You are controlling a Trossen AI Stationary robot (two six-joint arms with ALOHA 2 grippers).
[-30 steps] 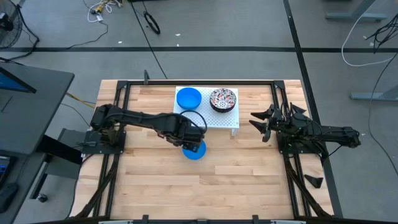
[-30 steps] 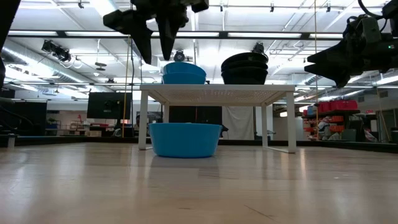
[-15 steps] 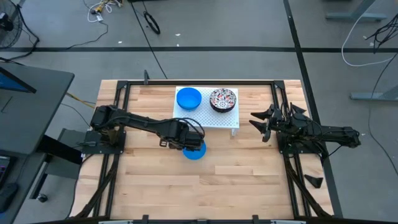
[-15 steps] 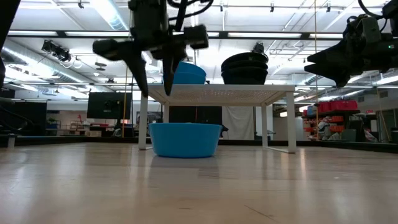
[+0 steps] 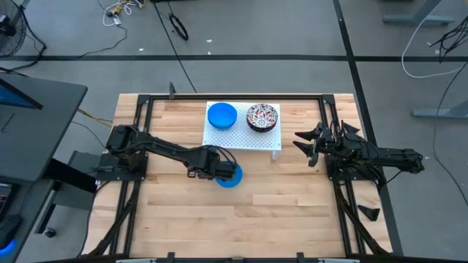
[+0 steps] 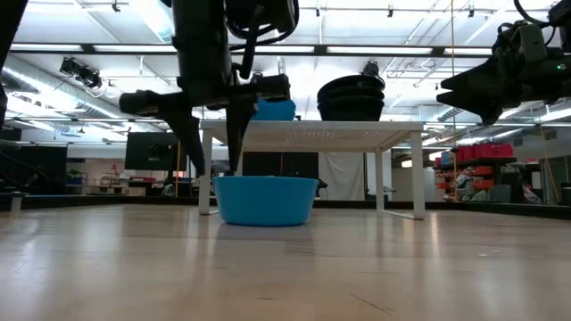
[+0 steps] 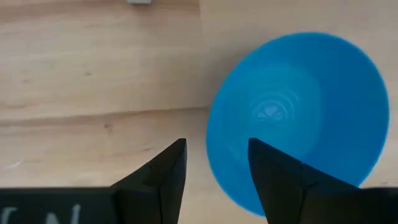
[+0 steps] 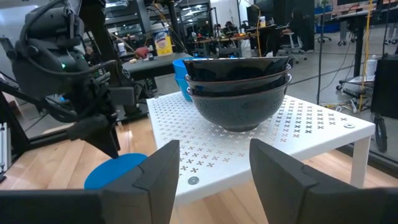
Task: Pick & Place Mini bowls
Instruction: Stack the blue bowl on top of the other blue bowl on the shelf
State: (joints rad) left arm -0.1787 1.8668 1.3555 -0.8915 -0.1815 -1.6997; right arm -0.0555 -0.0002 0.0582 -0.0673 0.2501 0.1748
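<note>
One blue bowl [image 5: 229,176] sits alone on the tabletop [image 5: 278,204], just in front of the white rack [image 5: 263,139]. The left tool [image 5: 219,172] hangs open over the bowl's near rim, one finger on each side of the wall, with bare wood all around. On the rack stand a second blue bowl [image 5: 222,115] and stacked patterned bowls [image 5: 262,116]; the low and right wrist views show them stacked. The right tool [image 5: 307,146] waits open beside the rack.
</note>
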